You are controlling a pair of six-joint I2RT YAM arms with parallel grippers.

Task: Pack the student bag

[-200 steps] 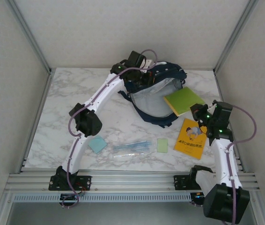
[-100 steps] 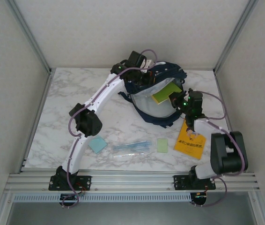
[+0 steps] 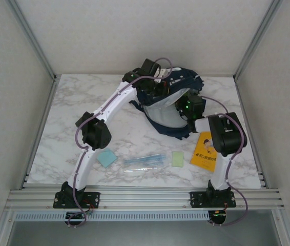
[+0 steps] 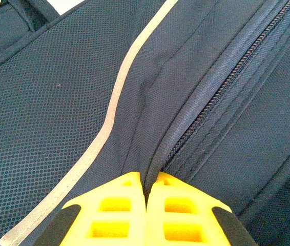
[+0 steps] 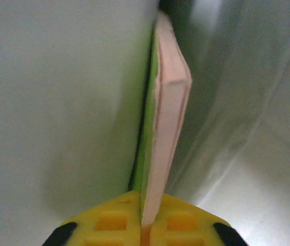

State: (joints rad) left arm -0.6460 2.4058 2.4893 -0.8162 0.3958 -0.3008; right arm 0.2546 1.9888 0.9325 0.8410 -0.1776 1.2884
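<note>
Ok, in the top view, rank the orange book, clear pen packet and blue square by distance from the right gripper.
1. orange book, right side, just in front of the right gripper.
2. clear pen packet, front centre.
3. blue square, front left.

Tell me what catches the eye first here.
A navy bag lies open at the back of the table. The left gripper pinches a fold of its fabric, while the right gripper holds a green book on edge inside it. An orange book lies flat at the near right of the table.
</note>
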